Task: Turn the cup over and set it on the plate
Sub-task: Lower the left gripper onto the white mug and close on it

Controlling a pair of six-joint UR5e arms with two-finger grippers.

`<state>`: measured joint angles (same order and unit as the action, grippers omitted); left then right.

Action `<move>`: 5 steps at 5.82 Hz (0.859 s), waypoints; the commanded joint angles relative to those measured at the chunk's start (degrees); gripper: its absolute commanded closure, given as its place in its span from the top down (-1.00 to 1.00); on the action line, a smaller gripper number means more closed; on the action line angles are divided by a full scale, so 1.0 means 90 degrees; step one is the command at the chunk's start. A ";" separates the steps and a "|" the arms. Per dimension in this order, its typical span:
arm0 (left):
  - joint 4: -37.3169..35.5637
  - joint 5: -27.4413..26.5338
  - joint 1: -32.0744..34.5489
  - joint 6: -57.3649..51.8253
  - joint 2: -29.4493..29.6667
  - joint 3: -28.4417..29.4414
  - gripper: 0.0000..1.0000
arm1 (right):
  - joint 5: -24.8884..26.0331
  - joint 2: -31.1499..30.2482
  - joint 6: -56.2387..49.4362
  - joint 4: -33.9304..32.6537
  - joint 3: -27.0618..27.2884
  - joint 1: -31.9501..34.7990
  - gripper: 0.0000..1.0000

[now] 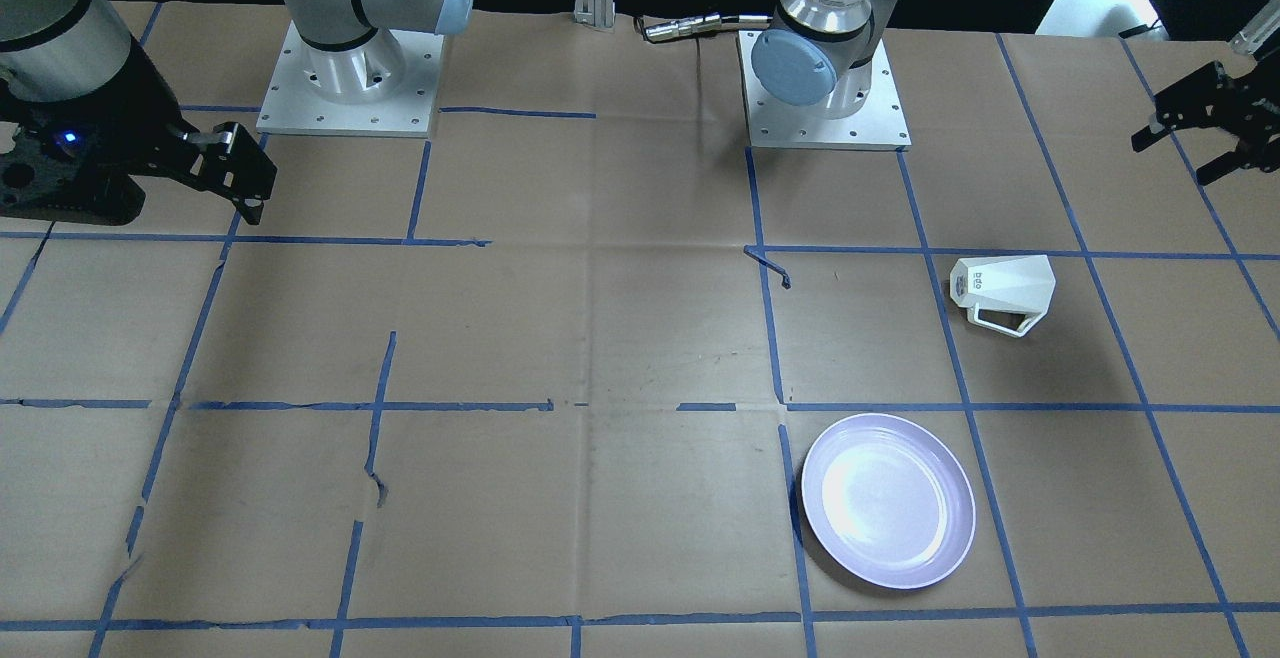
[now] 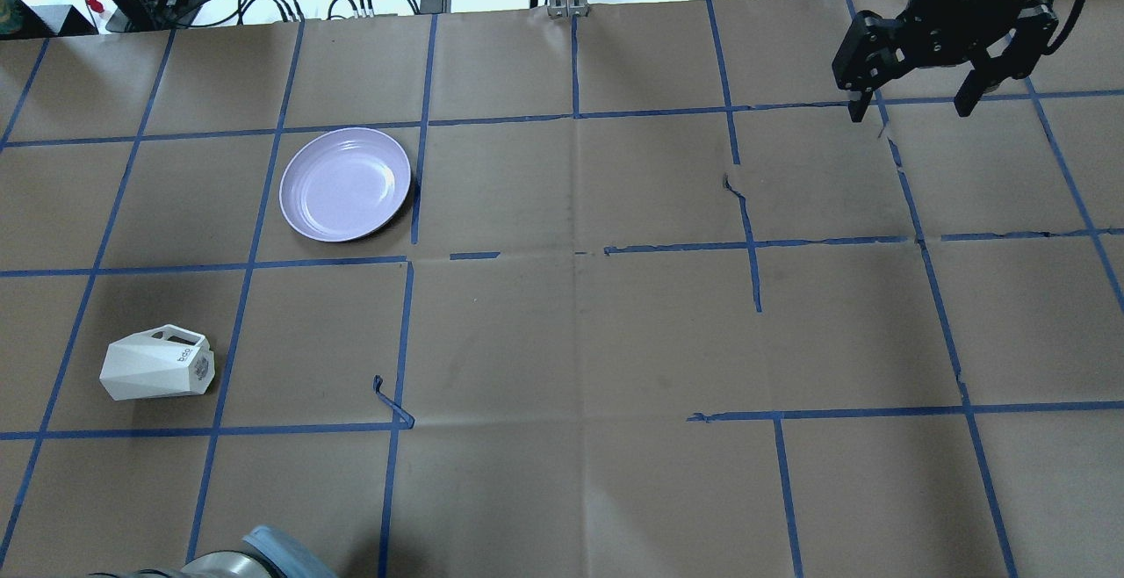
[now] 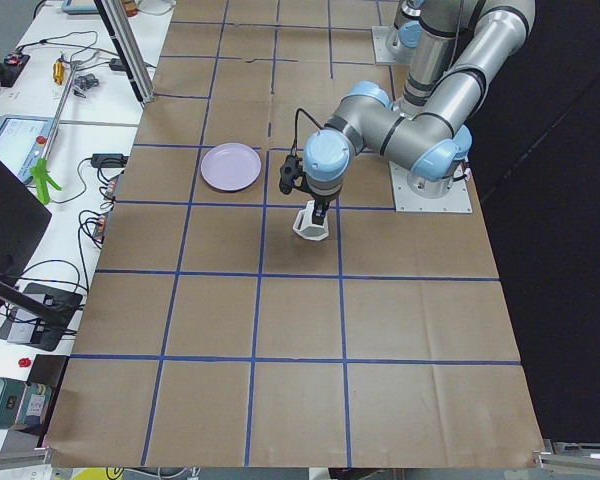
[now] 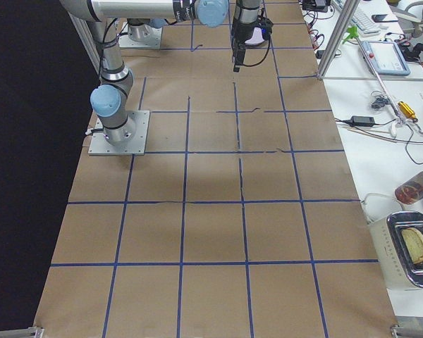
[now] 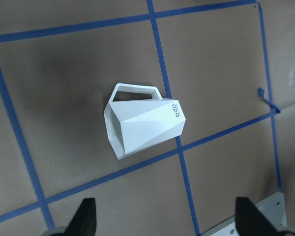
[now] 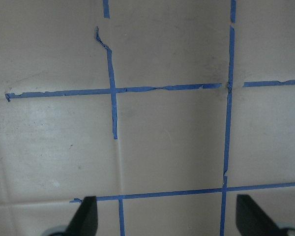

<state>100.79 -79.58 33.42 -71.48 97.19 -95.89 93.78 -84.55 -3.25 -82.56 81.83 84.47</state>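
Overhead exterior, for the layout: shows the cup (image 2: 156,364) lying on its side on the worktop (image 2: 571,341), on the robot's left and nearer the robot than the plate (image 2: 345,183). Has its wide mouth turned outward toward the left edge, its handle (image 2: 176,332) pointing away from the robot, and its dark mark (image 2: 186,356) facing up. Shows the plate farther out and a little toward the middle, well apart from the cup, with nothing on it. Puts the left pincer (image 5: 167,216) above the cup, going by the left wrist view and the side view from the left: jaws spread wide, touching nothing, the cup below and clearly apart from the fingers (image 5: 86,219). Puts the right pincer (image 2: 911,110) far off on the other side, likewise spread wide and holding nothing, over the blue tape lines (image 2: 790,242). Looks like the very start: no grasp made, cup not righted, plate not reached. Leaves everything to do, by this reading: come down on the cup, close on a wall or the handle, turn it upright, carry it across and set it inside the plate's rim. Calls for care with the slanted facets, which may slip between flat fingers.
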 commanded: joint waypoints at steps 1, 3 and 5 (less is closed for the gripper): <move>0.0256 0.0647 -0.0499 -0.0687 0.1216 0.0010 0.98 | 0.0000 0.0000 0.0000 -0.0007 0.0000 -0.0001 1.00; 0.0811 0.1009 -0.0713 -0.1382 0.2282 0.0049 0.97 | 0.0000 0.0000 0.0000 0.0003 0.0000 -0.0001 1.00; 0.1075 0.1273 -0.0881 -0.1706 0.3017 0.0048 0.97 | 0.0000 0.0000 0.0000 -0.0007 0.0000 -0.0001 1.00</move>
<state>109.05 -69.14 25.97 -85.85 121.44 -95.57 93.78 -84.55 -3.25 -82.56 81.83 84.46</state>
